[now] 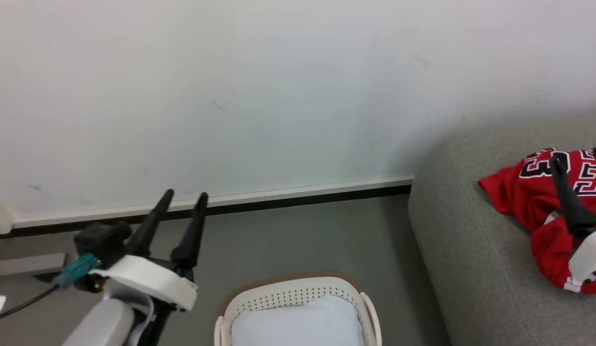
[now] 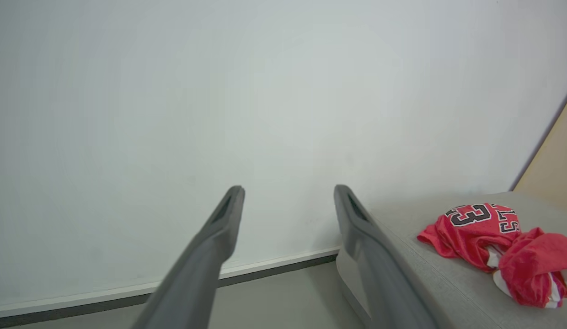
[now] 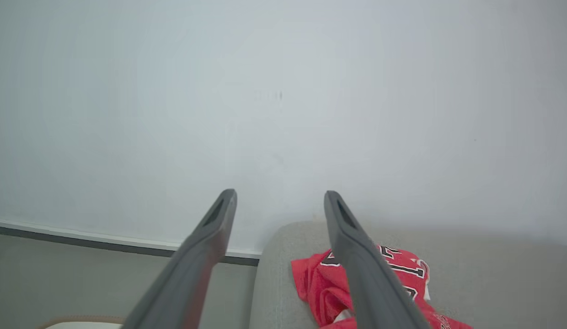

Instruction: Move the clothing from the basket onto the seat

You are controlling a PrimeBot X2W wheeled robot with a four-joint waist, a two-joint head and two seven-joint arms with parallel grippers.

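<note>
The red clothing (image 1: 524, 192) lies crumpled on the grey seat (image 1: 466, 240): a jersey with black-and-white numbers (image 2: 475, 228) and a second red piece (image 2: 530, 267) beside it. My right gripper (image 1: 579, 157) hovers over this heap, open with nothing between its fingers; the right wrist view shows it (image 3: 280, 193) above the clothing (image 3: 315, 278). My left gripper (image 1: 185, 194) is open and empty, raised left of the basket (image 1: 298, 281); the left wrist view has it (image 2: 289, 189) pointing at the wall. Inside the basket I see a pale pad (image 1: 298, 322) and no red fabric.
A white wall with a dark baseboard (image 1: 279, 202) runs behind everything. Grey floor (image 1: 303, 235) separates the basket from the seat's left edge. A cable and teal plug (image 1: 77, 269) hang at my left wrist. A beige panel (image 2: 553, 164) stands beyond the seat.
</note>
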